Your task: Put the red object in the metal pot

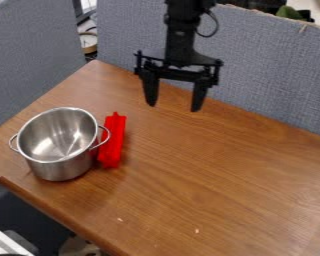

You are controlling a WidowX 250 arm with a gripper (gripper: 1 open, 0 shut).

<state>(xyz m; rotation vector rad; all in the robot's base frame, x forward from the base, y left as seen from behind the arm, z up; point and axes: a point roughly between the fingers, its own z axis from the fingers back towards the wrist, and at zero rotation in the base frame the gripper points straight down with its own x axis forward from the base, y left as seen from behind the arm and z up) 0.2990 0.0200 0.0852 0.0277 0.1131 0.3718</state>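
The red object (112, 139), an elongated bright red bar, lies flat on the wooden table just right of the metal pot (59, 143), touching or almost touching its side. The shiny steel pot stands upright and holds nothing. My gripper (176, 100) hangs above the table behind and to the right of both, its two dark fingers pointing down and spread wide apart, open with nothing between them.
The wooden table (216, 180) runs to its front edge at the lower left. Grey partition panels (136, 35) stand behind it. Clutter shows beyond the panels at the upper left.
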